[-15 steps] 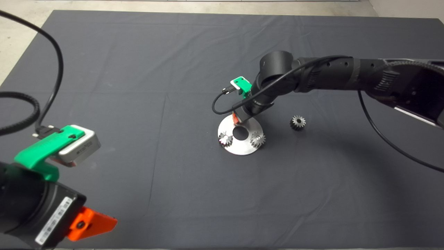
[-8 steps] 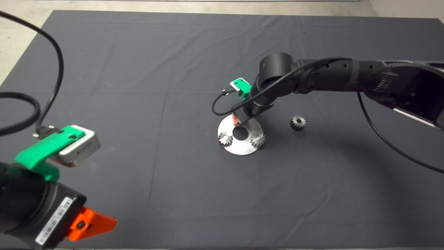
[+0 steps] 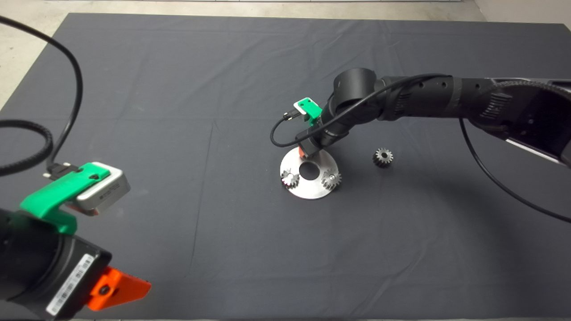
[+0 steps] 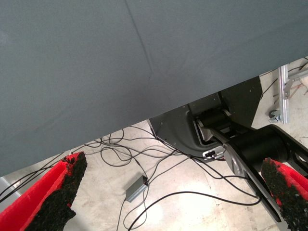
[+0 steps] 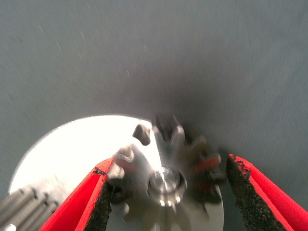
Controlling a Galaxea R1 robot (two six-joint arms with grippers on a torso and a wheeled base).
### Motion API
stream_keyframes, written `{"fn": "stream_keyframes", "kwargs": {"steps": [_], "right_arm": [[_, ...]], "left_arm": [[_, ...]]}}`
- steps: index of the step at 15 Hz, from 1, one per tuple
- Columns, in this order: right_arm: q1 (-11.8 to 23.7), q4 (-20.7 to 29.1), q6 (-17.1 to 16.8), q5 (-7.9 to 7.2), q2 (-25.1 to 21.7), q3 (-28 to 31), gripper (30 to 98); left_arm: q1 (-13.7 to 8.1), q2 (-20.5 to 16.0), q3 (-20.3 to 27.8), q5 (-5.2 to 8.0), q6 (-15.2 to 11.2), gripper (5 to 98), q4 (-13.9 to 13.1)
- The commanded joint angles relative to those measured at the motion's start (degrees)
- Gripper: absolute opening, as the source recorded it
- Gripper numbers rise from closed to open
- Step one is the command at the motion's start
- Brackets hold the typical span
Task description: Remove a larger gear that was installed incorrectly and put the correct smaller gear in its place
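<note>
1. While it sits on the round silver plate (image 5: 72, 149) mid-bench, the larger gear (image 5: 161, 180) lies between the right hand's (image 5: 166, 192) spread fingers, one pad touching its teeth.
2. The smaller gear (image 3: 382, 157) lies nearby on the mat (image 3: 178, 89).
3. At the bench's near left corner, the left hand (image 4: 168, 202) hangs spread.

Your right arm (image 3: 419, 96) is black and tubular, trailed by a black cable (image 3: 499, 178); each wrist camera (image 3: 100, 189) wears a green bracket.
</note>
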Motion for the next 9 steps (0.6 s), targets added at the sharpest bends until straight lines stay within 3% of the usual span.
{"fn": "stream_keyframes", "kwargs": {"steps": [1, 3, 9], "right_arm": [[1.06, -3.72, -0.31, 0.73, 0.18, 0.31, 60.8], [1.06, -4.16, -0.23, 0.73, 0.18, 0.22, 56.6], [0.45, -4.25, -0.69, 0.82, 0.09, 0.13, 52.8]], "left_arm": [[-0.24, 0.07, 0.67, -0.02, -0.17, 92.9, -0.02], [-0.15, -0.01, 0.67, 0.07, -0.17, 92.9, -0.02], [-0.15, -0.05, 0.67, 0.16, -0.17, 92.9, -0.02]]}}
